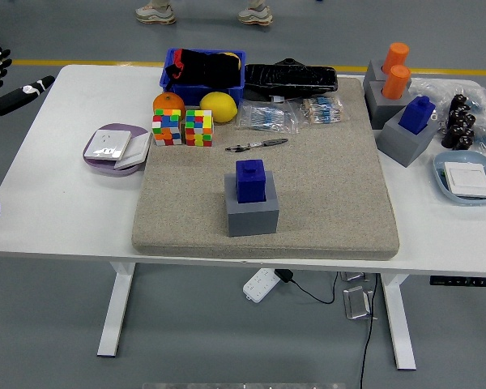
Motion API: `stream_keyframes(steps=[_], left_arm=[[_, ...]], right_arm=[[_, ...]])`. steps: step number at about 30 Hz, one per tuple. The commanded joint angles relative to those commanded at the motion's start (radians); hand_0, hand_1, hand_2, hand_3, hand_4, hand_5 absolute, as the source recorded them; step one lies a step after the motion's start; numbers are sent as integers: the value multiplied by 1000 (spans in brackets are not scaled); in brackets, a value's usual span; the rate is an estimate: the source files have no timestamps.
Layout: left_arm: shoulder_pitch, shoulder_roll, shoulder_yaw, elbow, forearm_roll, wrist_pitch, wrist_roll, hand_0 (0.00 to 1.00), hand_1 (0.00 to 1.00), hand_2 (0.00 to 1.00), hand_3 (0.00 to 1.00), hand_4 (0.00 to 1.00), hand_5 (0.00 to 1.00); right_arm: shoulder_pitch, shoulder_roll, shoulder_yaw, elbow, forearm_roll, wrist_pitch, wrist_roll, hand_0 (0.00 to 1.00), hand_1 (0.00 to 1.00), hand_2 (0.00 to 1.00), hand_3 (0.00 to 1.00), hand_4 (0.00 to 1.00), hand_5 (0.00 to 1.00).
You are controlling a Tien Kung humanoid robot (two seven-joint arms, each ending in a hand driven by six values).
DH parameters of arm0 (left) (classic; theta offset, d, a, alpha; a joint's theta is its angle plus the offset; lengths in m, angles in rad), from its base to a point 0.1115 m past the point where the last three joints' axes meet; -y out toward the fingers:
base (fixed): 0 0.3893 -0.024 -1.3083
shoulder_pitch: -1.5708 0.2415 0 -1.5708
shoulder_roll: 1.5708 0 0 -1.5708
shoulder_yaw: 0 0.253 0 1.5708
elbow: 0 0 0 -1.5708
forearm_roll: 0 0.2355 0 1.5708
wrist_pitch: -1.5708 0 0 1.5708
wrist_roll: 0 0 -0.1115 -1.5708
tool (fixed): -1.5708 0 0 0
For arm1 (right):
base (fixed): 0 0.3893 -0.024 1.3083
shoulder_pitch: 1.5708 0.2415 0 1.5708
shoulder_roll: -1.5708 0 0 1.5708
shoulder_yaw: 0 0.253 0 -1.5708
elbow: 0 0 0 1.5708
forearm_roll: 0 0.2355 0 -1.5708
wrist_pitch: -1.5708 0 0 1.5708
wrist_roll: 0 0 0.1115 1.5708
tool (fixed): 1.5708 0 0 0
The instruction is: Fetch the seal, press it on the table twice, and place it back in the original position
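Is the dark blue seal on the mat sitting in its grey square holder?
Yes, the dark blue seal stands upright in the grey square holder, untouched.

White table (73,219) before me: grey mat (324,194) right of my hand (0,89), purple dish (113,150) nearer, blue bin (202,81), light-blue tray (466,178) farthest.

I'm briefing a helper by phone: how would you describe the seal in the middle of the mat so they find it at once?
Look at the big grey-beige mat covering most of the white table. Near its centre front stands a grey block base with the blue seal sitting upright in its top. Unlike the other blue seal and the orange ones at the right edge, it stands alone.
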Motion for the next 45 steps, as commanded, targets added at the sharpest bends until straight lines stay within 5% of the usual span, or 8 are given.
stream_keyframes(steps=[45], left_arm=[[-36,35,6,15,-18,-5,2,998,998,998,998,950,412]], right_arm=[[-1,-6,3,-4,-4,-3,-3,786,698,679,639,771,536]])
